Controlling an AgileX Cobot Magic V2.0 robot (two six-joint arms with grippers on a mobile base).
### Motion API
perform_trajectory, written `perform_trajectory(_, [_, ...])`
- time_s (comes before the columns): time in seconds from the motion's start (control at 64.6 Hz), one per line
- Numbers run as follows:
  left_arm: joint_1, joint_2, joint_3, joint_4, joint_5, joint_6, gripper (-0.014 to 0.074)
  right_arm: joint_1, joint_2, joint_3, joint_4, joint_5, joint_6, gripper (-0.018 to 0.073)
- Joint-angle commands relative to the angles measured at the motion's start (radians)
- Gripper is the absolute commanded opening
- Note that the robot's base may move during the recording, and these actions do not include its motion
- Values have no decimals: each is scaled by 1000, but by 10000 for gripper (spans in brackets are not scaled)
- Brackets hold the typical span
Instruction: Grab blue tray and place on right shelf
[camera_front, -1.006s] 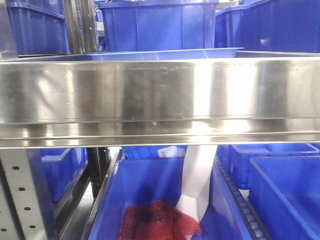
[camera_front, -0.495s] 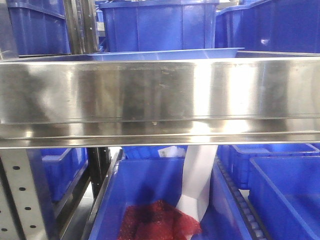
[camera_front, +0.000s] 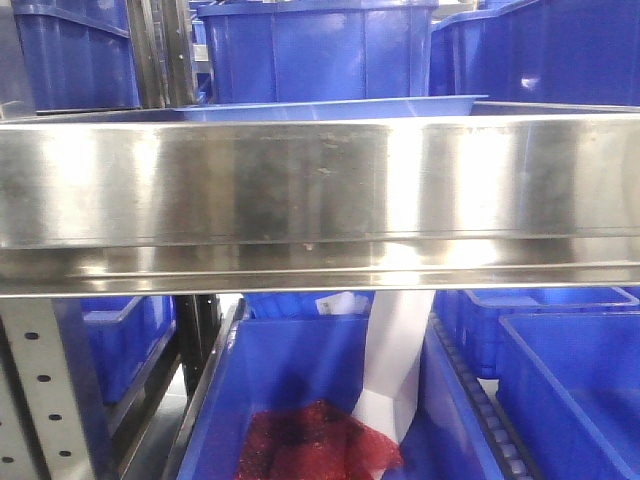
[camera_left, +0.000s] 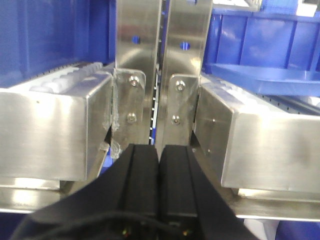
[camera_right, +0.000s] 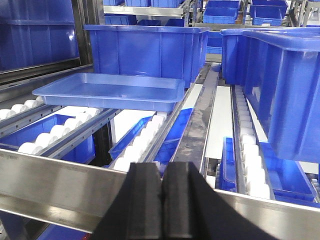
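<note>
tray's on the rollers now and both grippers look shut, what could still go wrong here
The blue tray sits on white rollers, so it might roll along the lane toward the steel front edge or bump the deep blue bin behind it. The right gripper and left gripper are close to steel shelf parts and could clip them when pulling back.

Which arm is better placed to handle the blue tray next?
Right, probably. The right gripper faces the blue tray on the shelf rollers straight ahead. The left gripper faces steel uprights, with the tray off to its side.
</note>
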Motion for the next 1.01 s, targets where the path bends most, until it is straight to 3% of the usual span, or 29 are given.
perform_trajectory(0.0, [2, -16, 30, -8, -96, 6, -48, 2, 12, -26, -18, -89, -12, 55])
perform_trajectory(0.774, [2, -16, 30, -8, -96, 6, -48, -4, 12, -16, -21, -94, -12, 55])
perform_trajectory(0.867, [2, -16, 30, -8, -96, 6, -48, -58, 12, 6, 35, -123, -65, 55])
perform_trajectory(0.991, [2, -16, 30, -8, -96, 6, -48, -211, 12, 68, 208, -222, -235, 55])
